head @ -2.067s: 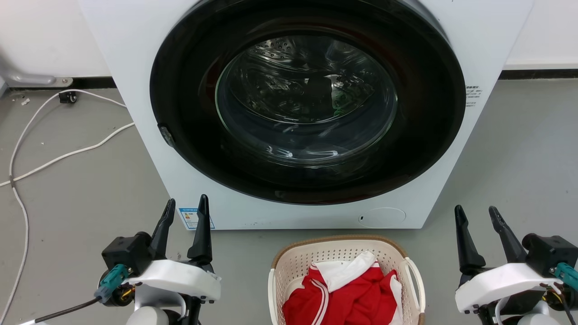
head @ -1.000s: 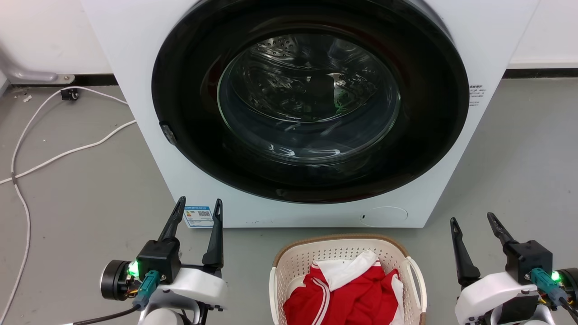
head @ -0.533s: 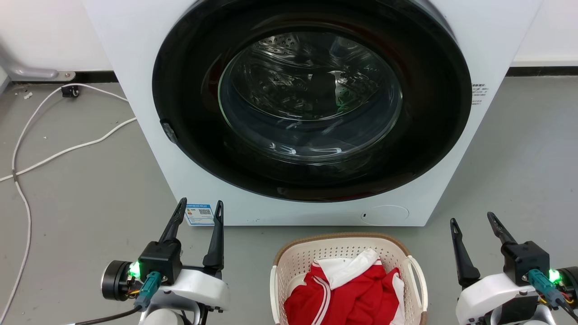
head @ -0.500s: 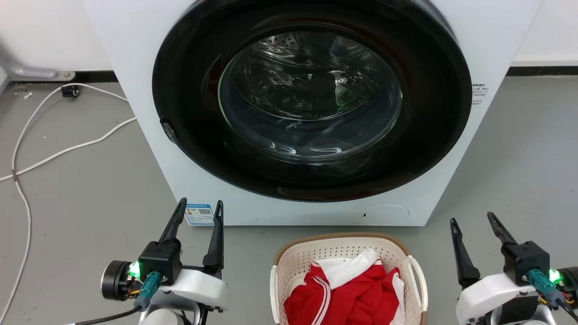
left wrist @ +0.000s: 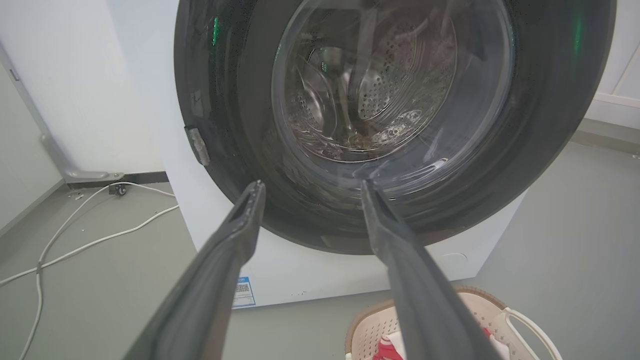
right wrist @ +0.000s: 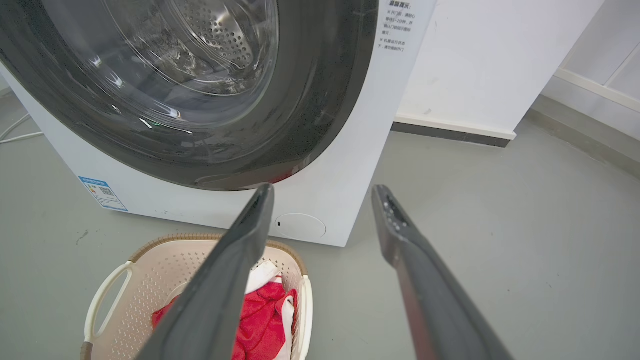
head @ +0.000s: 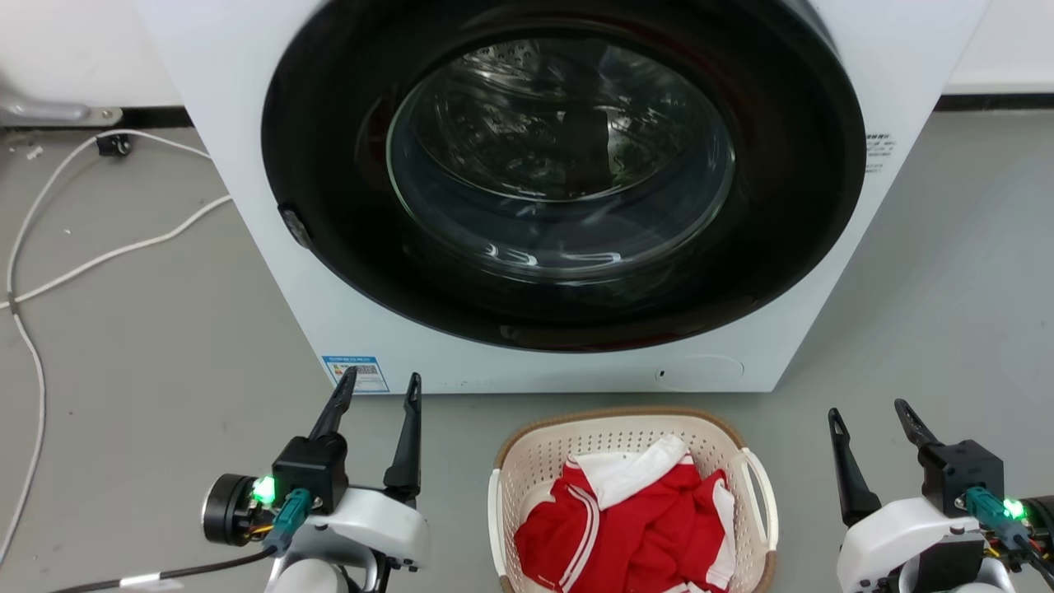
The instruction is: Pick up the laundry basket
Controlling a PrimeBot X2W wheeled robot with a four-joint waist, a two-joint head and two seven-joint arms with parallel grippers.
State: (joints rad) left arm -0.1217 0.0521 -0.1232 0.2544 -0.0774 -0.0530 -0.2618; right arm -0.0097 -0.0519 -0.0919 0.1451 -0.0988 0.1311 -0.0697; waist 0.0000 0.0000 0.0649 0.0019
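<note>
Nothing is lifted yet: the cream perforated plastic laundry basket (head: 539, 465) with brown rim stands on the grey floor (head: 148, 346) between my left gripper (head: 380, 377) and right gripper (head: 868, 409), both spread wide and empty

Left gripper (head: 382, 375), wrist rolled since the first frame, now nearer the laundry basket (head: 527, 469); right gripper (head: 867, 408) likewise rolled, slightly lower; head camera shifted.

Left hand (head: 382, 375) and right hand (head: 869, 408), both splayed and empty.
</note>
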